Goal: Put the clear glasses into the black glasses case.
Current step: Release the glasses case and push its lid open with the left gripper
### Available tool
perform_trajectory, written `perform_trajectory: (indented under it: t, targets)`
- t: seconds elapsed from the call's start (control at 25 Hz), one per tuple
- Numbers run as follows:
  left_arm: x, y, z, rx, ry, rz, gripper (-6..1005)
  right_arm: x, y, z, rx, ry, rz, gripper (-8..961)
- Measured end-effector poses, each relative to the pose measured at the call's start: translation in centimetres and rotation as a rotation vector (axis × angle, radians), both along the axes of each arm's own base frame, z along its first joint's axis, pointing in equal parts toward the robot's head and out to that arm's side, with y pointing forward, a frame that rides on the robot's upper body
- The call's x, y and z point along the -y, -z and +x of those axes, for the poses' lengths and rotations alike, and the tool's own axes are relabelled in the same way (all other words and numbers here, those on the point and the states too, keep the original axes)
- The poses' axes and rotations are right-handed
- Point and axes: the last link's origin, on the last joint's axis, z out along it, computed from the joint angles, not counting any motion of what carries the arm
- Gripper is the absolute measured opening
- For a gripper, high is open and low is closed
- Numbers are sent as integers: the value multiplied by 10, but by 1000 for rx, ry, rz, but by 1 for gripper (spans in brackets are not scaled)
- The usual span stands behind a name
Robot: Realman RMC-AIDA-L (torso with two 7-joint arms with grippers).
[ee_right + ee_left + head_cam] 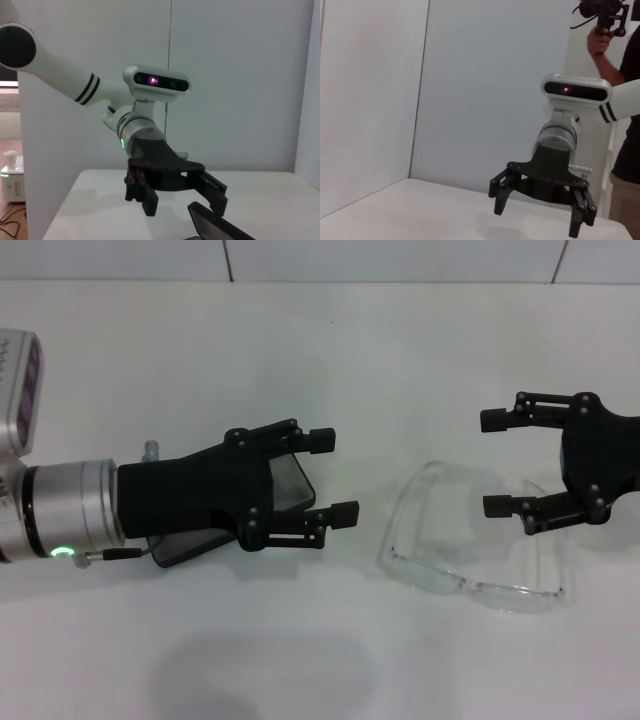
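On the white desk [300, 360] my two arms face each other. My left hand [325, 475] hangs released over the black glasses case [290, 485], which mostly hides beneath it. The lid looks raised in the right wrist view, but I cannot see inside, so I cannot tell what it holds. My right hand [500, 465], also released and empty, hovers well above the clear glasses [465, 540]. They lie on the desk between my hands, long axis across my front, nearer my right hand, so I judge the right should pick them up.
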Motion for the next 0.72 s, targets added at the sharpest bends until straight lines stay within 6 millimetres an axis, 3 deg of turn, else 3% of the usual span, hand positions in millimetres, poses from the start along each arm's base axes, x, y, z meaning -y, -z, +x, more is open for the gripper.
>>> perform_trajectory:
  t: [0.48, 0.72]
  targets:
    - [-2, 0, 2, 7, -9, 9, 887, 2, 2, 5, 19, -3, 9, 872]
    - [-20, -28, 2, -73, -66, 21, 887, 4, 1, 7, 17, -1, 6, 873]
